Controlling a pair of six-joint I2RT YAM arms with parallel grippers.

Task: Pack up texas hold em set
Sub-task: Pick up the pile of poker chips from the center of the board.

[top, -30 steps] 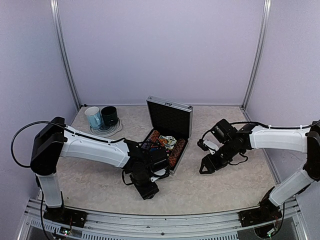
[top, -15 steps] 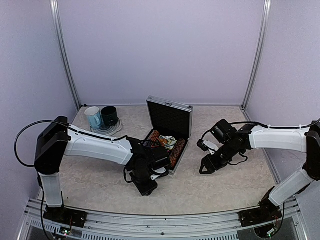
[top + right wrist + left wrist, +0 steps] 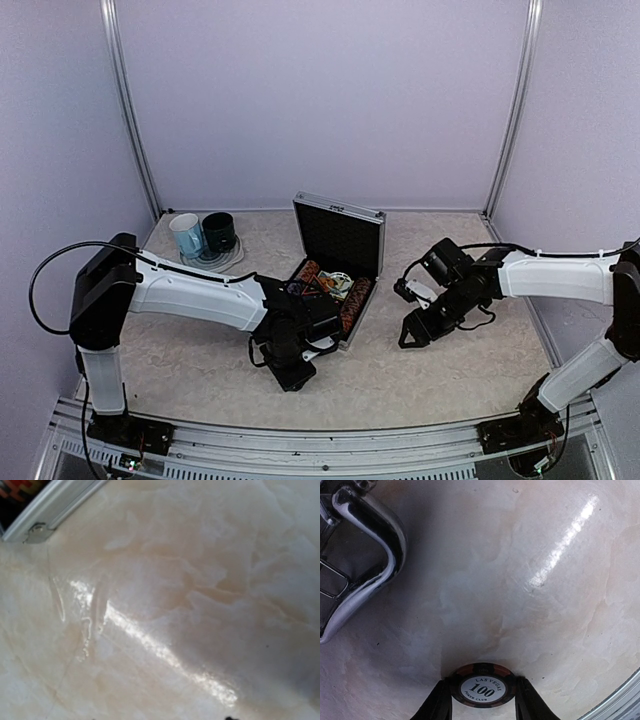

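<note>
The silver ribbed case [image 3: 352, 309] lies open in the middle of the table. Its black-lined lid [image 3: 340, 238] stands upright, and striped chip rows [image 3: 353, 303] fill the base. My left gripper [image 3: 481, 702] is low over the table at the case's near-left corner. It is shut on a black and orange "100" poker chip [image 3: 482, 685], with a black finger [image 3: 439, 704] against each edge. The case's chrome handle [image 3: 380, 555] shows at the upper left of the left wrist view. My right gripper [image 3: 410, 336] hovers right of the case, open with nothing between its fingers.
A light-blue mug [image 3: 186, 235] and a dark-green mug [image 3: 219, 231] stand on a plate [image 3: 232, 262] at the back left. A metal corner of the case [image 3: 50, 505] shows at the top left of the right wrist view. Purple walls enclose the table.
My left gripper's fingers have closed in onto the chip, and that wrist has shifted slightly left and toward the case. The right arm has not moved.
</note>
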